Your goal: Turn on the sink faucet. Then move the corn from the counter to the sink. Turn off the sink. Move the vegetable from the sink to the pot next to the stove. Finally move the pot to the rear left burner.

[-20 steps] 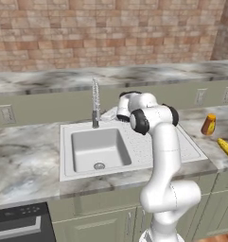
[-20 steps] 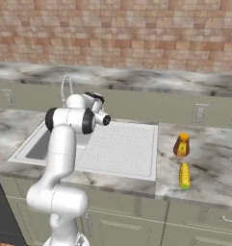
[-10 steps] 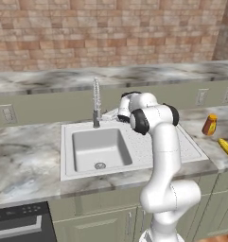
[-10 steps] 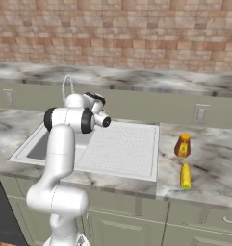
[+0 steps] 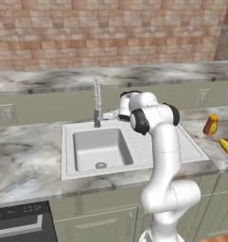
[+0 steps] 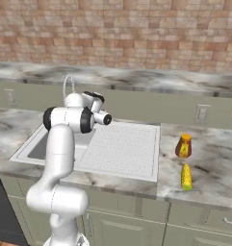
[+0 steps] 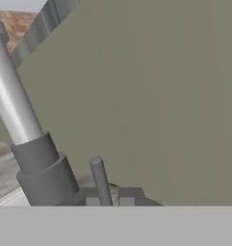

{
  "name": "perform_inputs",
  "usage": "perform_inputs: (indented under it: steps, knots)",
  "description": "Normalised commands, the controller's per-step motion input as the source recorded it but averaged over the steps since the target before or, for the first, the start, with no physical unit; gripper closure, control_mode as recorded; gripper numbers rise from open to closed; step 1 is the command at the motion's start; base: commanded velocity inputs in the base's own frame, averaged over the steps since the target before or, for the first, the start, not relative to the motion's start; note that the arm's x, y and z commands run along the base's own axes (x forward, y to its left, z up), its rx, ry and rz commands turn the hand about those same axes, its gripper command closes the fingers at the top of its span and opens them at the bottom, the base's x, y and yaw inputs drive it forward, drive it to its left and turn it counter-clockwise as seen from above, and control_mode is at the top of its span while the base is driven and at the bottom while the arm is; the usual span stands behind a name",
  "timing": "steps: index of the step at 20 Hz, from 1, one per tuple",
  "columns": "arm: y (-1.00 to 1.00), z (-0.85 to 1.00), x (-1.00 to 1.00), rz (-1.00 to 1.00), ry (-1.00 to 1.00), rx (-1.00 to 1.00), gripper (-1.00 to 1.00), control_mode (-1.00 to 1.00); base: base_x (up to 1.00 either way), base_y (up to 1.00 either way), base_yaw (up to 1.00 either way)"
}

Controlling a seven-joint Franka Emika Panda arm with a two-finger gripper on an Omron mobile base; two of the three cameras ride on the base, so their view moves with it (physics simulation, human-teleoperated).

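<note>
Gripper sits just beside the base of the faucet, its two dark fingertips drawn close together at the bottom of the hand view, with the thin faucet lever rising between and just above them; the jaws are shut, and the pictures do not settle whether they pinch the lever or merely touch it. In the hand view the faucet column stands to the left, a bright metal tube above a darker grey collar, and the plain grey-green backsplash fills the background. From the left base view the arm reaches forward over the right rim of the sink, its wrist turned toward the faucet foot at the sink's rear edge. The basin shows a drain at its floor and no water stream can be made out. The corn lies on the marble counter to the right of the ribbed draining board, well apart from the sink. An orange bottle stands upright just behind the corn. A brick wall runs behind the rear counter.
</note>
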Motion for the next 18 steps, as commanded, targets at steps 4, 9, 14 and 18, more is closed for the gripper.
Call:
perform_inputs:
  steps: [4,9,14,18]
  knots:
    - [-0.79,-0.03,0.00,0.00,0.08,0.02,1.00,-1.00,0.00,0.00,0.00]
    - [-0.82,-0.05,0.00,0.00,0.07,0.04,1.00,-1.00,0.00,0.00,0.00]
    - [-0.83,-0.08,0.00,0.00,0.08,0.04,1.00,-1.00,0.00,0.00,0.00]
    - [-0.87,-0.10,0.00,0.00,0.08,0.04,1.00,-1.00,0.00,0.00,0.00]
